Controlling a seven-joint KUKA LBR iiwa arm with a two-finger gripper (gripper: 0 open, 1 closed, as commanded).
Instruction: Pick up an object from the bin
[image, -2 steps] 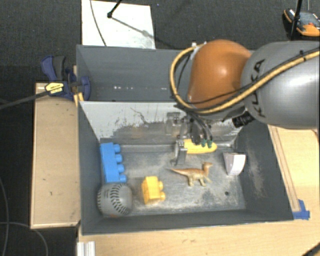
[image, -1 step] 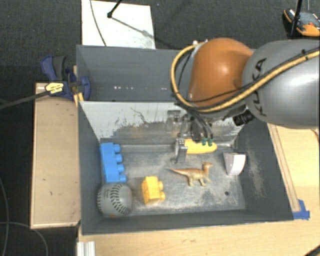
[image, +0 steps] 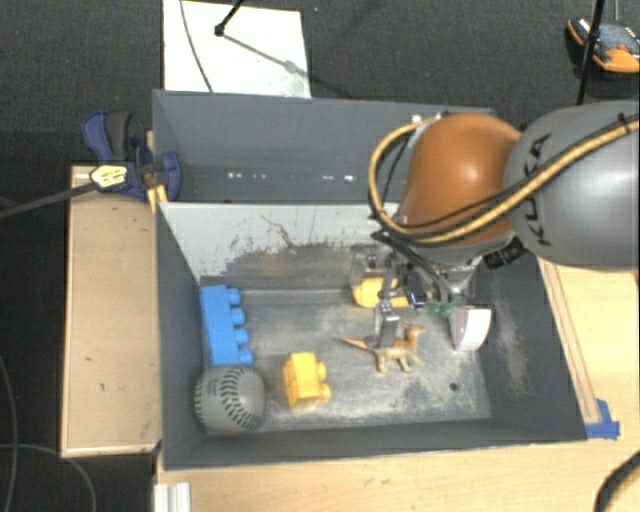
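Observation:
My gripper hangs low over the right half of the bin floor, directly above a small tan toy dinosaur that lies just beneath it. Behind the gripper, close to its left side, sits a small yellow piece, partly hidden by it. A white cup-shaped piece lies to the gripper's right near the bin's sloping wall.
A long blue building block lies along the left wall. In front of it sits a grey ribbed ball in the front left corner, with a yellow block beside it. The arm's orange cover and cables overhang the right rear of the bin.

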